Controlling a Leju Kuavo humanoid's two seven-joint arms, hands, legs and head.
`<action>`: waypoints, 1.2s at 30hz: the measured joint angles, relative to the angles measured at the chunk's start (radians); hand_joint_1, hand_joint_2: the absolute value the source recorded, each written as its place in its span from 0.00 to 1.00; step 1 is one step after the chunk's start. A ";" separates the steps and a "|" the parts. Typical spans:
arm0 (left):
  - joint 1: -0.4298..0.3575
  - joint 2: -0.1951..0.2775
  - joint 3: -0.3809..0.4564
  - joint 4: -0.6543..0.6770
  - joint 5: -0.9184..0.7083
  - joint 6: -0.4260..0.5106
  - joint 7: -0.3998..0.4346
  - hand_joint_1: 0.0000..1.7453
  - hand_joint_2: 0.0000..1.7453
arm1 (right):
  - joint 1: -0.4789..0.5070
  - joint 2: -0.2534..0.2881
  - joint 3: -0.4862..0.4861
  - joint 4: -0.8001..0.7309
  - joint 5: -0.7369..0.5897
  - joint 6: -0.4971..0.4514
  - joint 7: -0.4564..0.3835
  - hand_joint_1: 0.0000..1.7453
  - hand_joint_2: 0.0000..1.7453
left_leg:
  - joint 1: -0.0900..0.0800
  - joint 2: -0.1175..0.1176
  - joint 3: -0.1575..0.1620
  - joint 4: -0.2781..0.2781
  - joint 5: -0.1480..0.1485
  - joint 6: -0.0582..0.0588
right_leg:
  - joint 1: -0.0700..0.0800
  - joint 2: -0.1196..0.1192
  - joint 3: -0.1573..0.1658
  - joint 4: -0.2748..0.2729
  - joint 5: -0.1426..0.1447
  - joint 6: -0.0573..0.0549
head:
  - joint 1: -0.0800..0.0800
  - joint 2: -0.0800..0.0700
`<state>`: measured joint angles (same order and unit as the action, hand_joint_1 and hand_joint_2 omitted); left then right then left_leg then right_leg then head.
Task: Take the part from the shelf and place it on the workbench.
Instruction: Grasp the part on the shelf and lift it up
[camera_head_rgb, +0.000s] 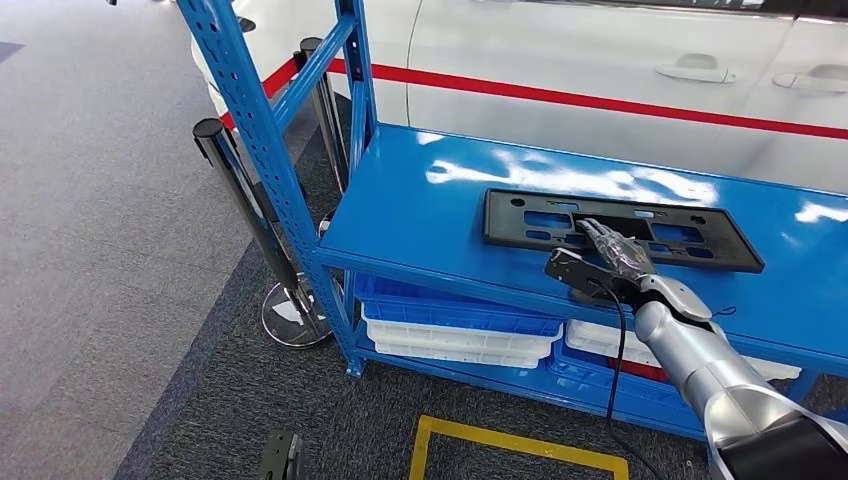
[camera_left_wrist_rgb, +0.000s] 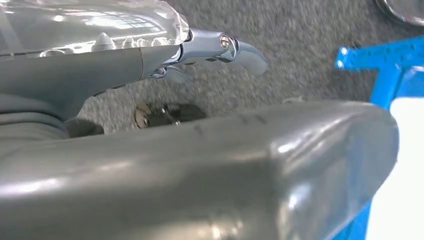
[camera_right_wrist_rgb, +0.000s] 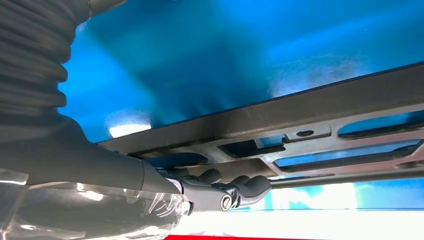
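I am standing at a blue steel shelf (camera_head_rgb: 420, 215) whose glossy top deck is throwing back ceiling light. Grey carpet (camera_head_rgb: 90, 250) is spreading out to my left, darker matting (camera_head_rgb: 230, 420) is running under the rack, and a yellow floor marking (camera_head_rgb: 520, 445) is lying just in front of it. Behind the shelf a white car (camera_head_rgb: 600, 60) with a red barrier belt in front of it is filling the background.

One black licence plate bracket (camera_head_rgb: 700, 235) is lying flat on the top deck, near its front edge. Two black stanchion posts (camera_head_rgb: 235, 190) are standing by the rack's left upright. Below the deck, white and blue trays (camera_head_rgb: 455, 335) are sitting stacked on the lower level.

My right hand (camera_head_rgb: 612, 255) is reaching over the front edge, its fingers (camera_right_wrist_rgb: 250, 185) over the bracket's central recess, with the thumb above the deck; I cannot tell whether anything is actually gripped. My left hand (camera_left_wrist_rgb: 200, 165) is hanging over the carpet beside the blue frame, fingers (camera_left_wrist_rgb: 240, 50) slightly curled and holding nothing.

Bare deck is lying open to the bracket's left and behind it.
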<state>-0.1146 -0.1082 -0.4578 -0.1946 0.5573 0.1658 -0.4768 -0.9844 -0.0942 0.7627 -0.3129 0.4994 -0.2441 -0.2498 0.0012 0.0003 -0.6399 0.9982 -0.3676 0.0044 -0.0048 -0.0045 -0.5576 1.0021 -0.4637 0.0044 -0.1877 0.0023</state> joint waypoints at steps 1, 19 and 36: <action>0.000 0.001 0.000 0.000 0.000 0.000 0.003 0.00 0.75 | 0.001 0.000 0.000 0.000 0.000 -0.001 0.001 0.00 1.00 | 0.000 0.000 0.000 0.000 0.000 0.000 | 0.000 0.000 0.000 0.000 0.000 0.000 | 0.000 0.000; 0.001 0.008 0.000 0.000 0.003 -0.010 0.026 0.00 0.00 | 0.009 -0.003 0.000 -0.003 -0.002 -0.001 0.002 0.00 1.00 | -0.002 0.000 0.006 -0.011 -0.012 0.029 | -0.006 -0.001 0.001 0.013 0.014 0.020 | 0.000 0.000; 0.005 0.005 0.000 0.000 0.003 -0.016 0.037 0.00 0.00 | 0.013 -0.016 0.000 -0.007 -0.005 0.008 -0.001 0.00 1.00 | 0.024 0.000 0.034 0.021 -0.050 0.000 | -0.033 0.008 -0.041 0.026 0.023 0.023 | 0.001 0.000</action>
<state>-0.1095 -0.1034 -0.4574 -0.1946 0.5599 0.1500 -0.4399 -0.9712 -0.1099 0.7626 -0.3197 0.4940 -0.2360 -0.2506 0.0250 0.0003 -0.6063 1.0194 -0.4177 0.0047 -0.0383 0.0033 -0.5984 1.0282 -0.4408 0.0271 -0.1866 0.0023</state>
